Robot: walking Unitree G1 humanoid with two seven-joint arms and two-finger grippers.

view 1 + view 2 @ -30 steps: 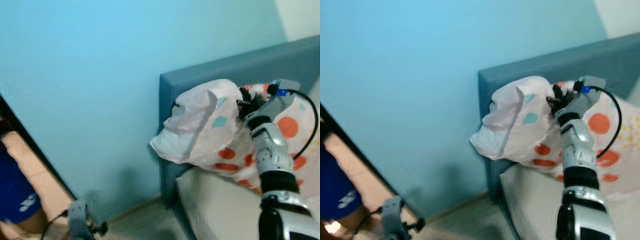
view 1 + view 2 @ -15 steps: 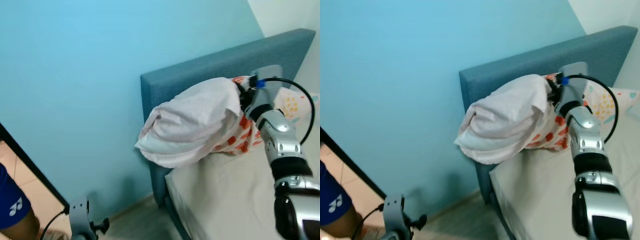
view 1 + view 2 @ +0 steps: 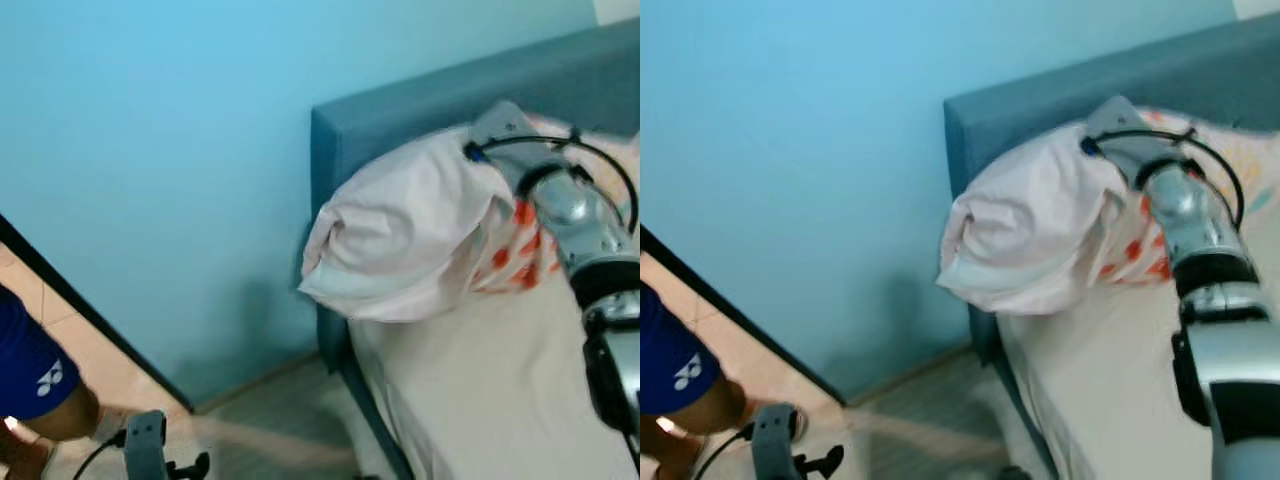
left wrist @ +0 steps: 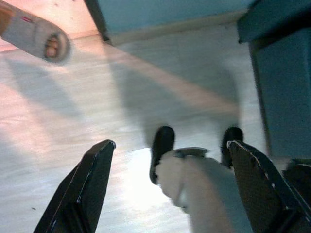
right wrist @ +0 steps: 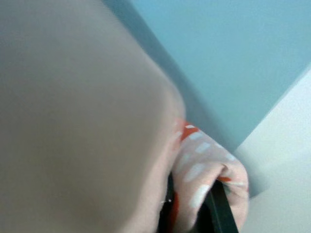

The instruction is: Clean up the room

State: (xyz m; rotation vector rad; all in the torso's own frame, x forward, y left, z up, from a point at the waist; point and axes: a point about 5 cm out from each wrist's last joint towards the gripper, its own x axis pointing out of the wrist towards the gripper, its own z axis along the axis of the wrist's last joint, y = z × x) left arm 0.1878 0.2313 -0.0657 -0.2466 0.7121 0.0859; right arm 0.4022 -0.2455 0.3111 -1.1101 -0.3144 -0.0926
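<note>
**Pillow being set at the head of the bed, right arm**

Head views (left and right eye, same scene). Right arm reaches forward over the bed [image 3: 470,400]. The right gripper [image 3: 490,150] is buried in the fabric of a pale pillow [image 3: 400,235], whose far-right part shows orange and red spots. The pillow is held up above the left end of the mattress, touching the blue headboard [image 3: 400,110], with its left end overhanging the bed edge. Fingers hidden by cloth here. Blue wall [image 3: 150,130] at left. At the near left a person's leg in blue shorts [image 3: 30,365] stands on the floor. The left gripper [image 3: 775,450] hangs low over the floor, idle.

Left wrist view. Left gripper's two black fingers [image 4: 92,187] are spread wide apart, nothing between them; pale floor [image 4: 58,126] below, the robot's own foot in between.

Right wrist view. Mostly blurred pale cloth close to the lens; a fold of spotted fabric [image 5: 204,170] is pinched at the black fingertips, so I judge the jaws closed on the pillow.

Step in hand: placing the pillow against the headboard. Next move likely calls for shifting it right, down onto the mattress, then letting go and pulling back without dragging the cloth.

Writing: a white logo on the shorts [image 3: 50,378], Yonex-like; no legible text.
</note>
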